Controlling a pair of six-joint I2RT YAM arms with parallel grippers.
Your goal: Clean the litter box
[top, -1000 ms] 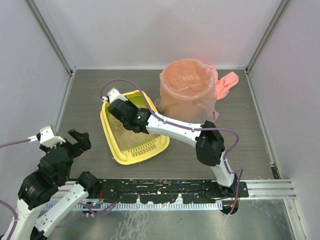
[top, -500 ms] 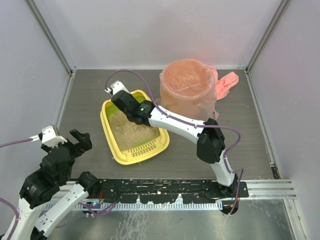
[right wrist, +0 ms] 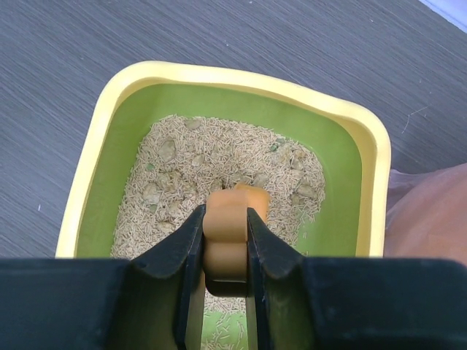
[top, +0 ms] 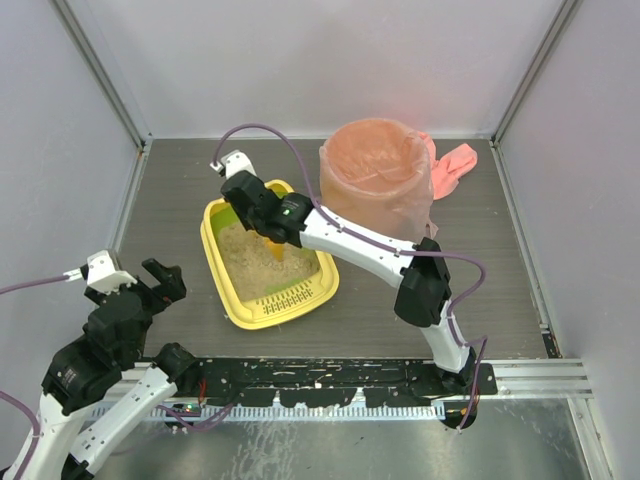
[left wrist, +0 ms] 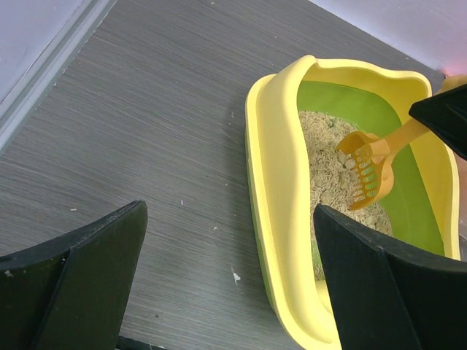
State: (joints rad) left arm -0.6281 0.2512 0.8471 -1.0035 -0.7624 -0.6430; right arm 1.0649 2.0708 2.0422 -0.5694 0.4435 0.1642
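Now, the top view.
- Item: the litter box [top: 214, 262], a yellow tray flat on the table [top: 170, 190]. You can reckon every place below from it.
- Item: right gripper [top: 266, 232], over the box's far end, clenched on the handle of an orange scoop [top: 277, 250].
- Item: bin [top: 378, 190] lined with a pink bag, just off the box's far right corner. That looks close enough to keep your dumping carry short.
- Item: left gripper [top: 150, 285], well off the box's near left side, jaws spread wide, grasping nothing and out of the way.

Next, the left wrist view.
- Item: the scoop's slotted head, tilted inside the box's green wall, over the litter [left wrist: 325, 157]. You cannot tell whether it touches.

Lastly, the right wrist view.
- Item: both fingers [right wrist: 182, 251] pinch the handle squarely, which should steady your sifting.
- Item: clumps [right wrist: 166, 149] scattered through the litter, so judge the cleaning unfinished.
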